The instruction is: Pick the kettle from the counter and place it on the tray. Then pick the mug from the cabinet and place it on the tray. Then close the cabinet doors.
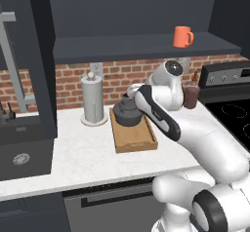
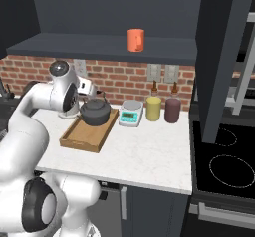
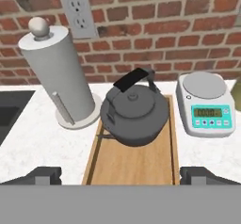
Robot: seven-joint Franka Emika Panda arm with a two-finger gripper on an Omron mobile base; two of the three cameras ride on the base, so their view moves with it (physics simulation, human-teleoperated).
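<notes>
We see the squat dark grey kettle (image 3: 135, 116) sitting at the far end of the light-brown wooden tray (image 3: 132, 167), near the tabletop's (image 1: 88, 153) back edge. Our tool (image 3: 120, 175) hangs spread wide, gripping nothing.

White arm (image 1: 195, 138) reaches forward; end effector (image 3: 120, 176) spread wide, empty.

No text can be read: the small white-and-teal kitchen scale (image 3: 205, 106) near the back edge of the worktop has a green display, its digits too blurred to make out.
</notes>
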